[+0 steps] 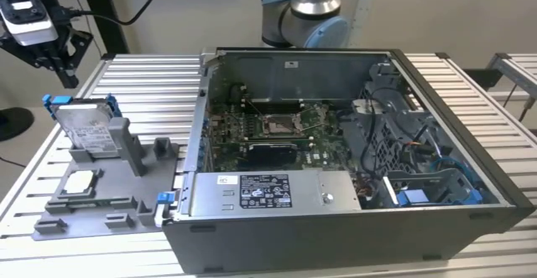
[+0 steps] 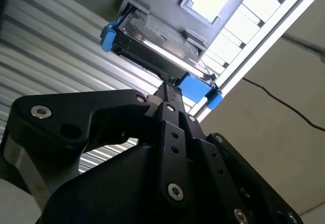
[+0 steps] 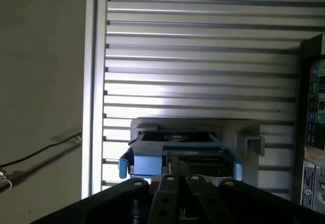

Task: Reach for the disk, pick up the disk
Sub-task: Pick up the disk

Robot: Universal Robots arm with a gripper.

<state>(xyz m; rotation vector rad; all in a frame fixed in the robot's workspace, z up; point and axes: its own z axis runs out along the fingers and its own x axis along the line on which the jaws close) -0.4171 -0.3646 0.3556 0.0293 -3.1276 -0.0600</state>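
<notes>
Silver disk [image 1: 84, 127] with blue side rails [image 1: 55, 101], propped at a tilt in a grey holder [image 1: 100, 190] on the slatted counter [image 1: 151, 89], to the exterior view's left of an open computer case [image 1: 336, 240]; black hand [image 1: 64, 77] hanging above, clenched on nothing, apart from the disk.

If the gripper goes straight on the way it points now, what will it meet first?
Probably the flat silver metal disk with blue side rails, standing in the grey plastic fixture; the black gripper points at its edge, though depth is unclear.
</notes>
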